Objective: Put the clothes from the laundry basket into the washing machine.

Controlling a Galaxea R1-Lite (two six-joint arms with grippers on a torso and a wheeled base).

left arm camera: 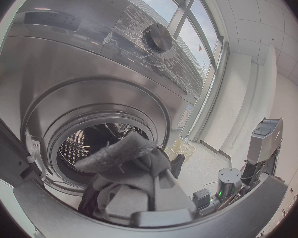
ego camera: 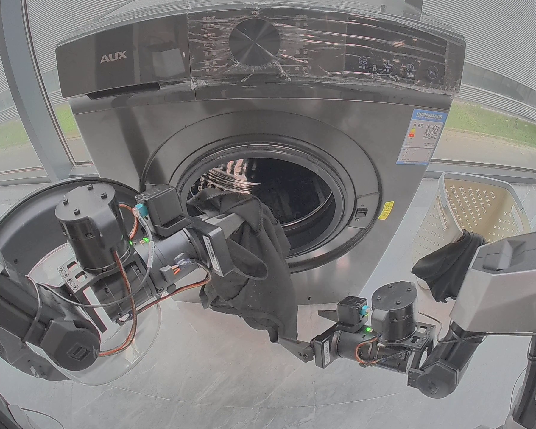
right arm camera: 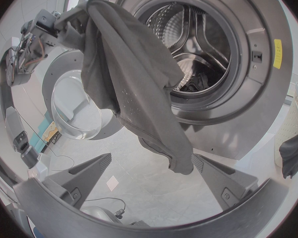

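Left gripper brings a dark garment to the washer mouth.
The left gripper is clamped on the garment at the left rim of the opening, and most of the cloth hangs outside, down the washer's front. The right gripper sits low with its fingers spread, the hem dangling between them. This looks like the loading step. Next, the left arm probably needs to reach past the rim into the drum before letting go, and the trailing hem needs lifting in. Another dark cloth drapes over the basket rim, so more loading remains.
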